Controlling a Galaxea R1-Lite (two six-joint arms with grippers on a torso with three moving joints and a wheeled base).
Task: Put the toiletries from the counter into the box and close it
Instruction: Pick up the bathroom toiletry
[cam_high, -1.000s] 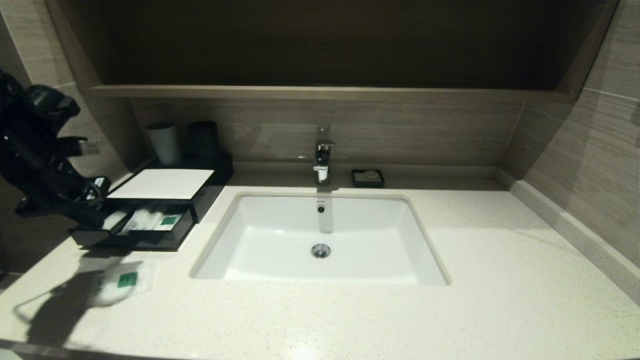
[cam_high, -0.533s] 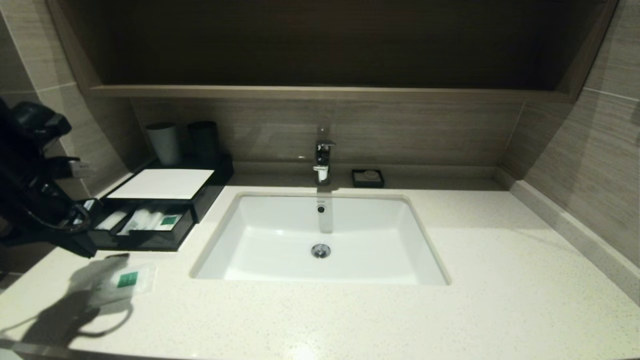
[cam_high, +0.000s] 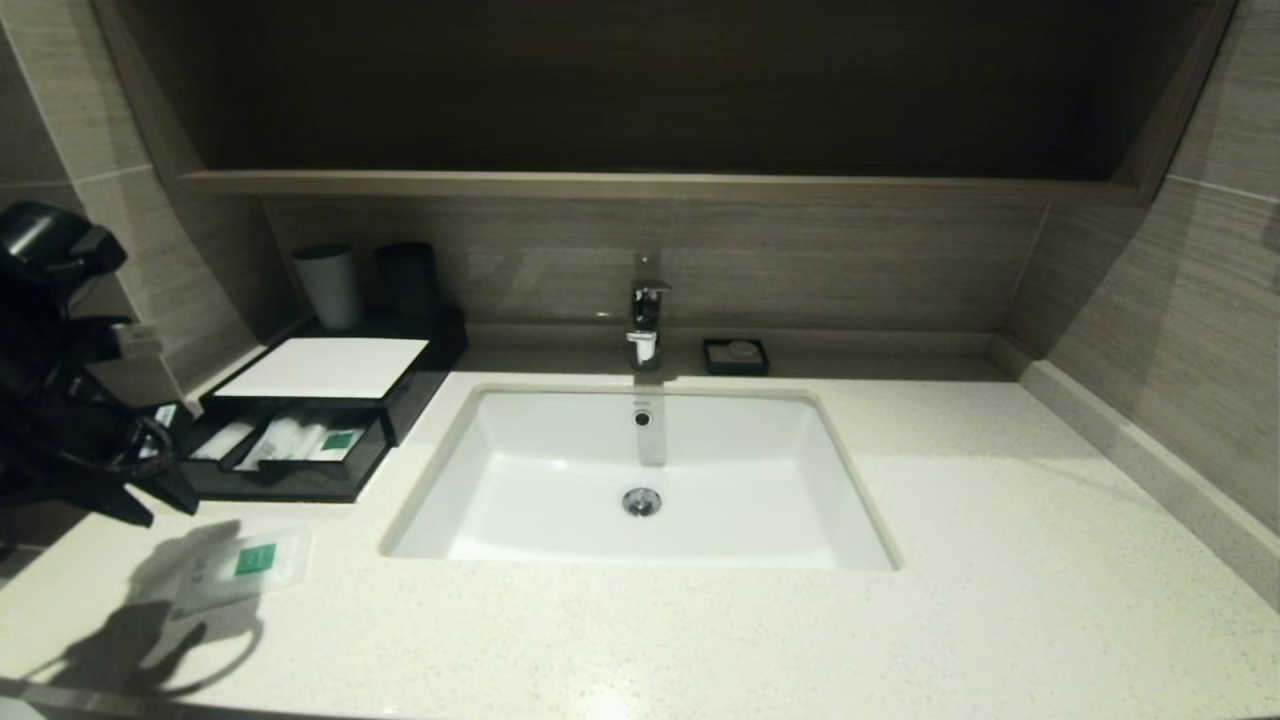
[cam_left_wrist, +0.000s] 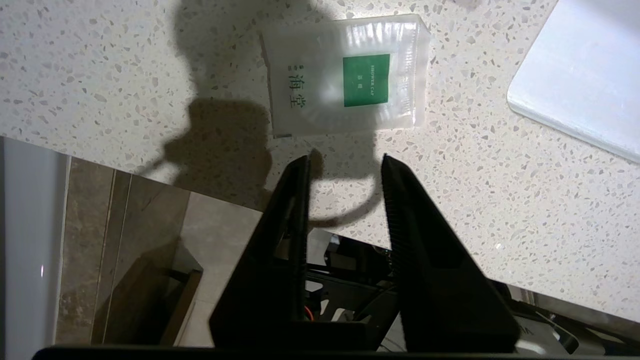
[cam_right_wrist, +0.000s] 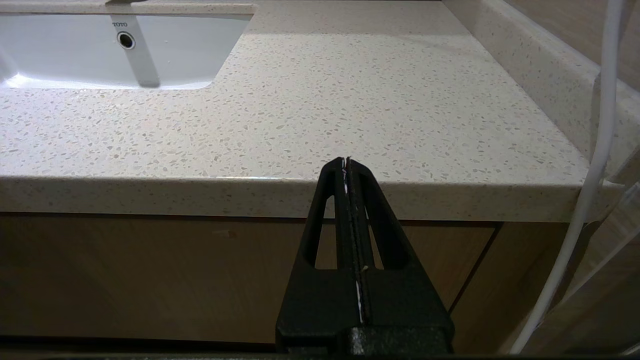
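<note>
Lay flat on the desk (cam_high: 700, 640) near its front edge: one sachet (cam_left_wrist: 347, 75), likely light, soft, slippery. Best pinched at an edge. Left tool (cam_left_wrist: 345, 165) hovered above, narrowly parted, empty.

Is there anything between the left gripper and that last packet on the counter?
Nothing visible. The left gripper, fingers apart, hangs over bare counter just short of the packet, which lies flat by itself.

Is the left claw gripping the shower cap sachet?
No: in the left wrist view the left claw stands open and empty, short of the sachet lying on the counter.
</note>
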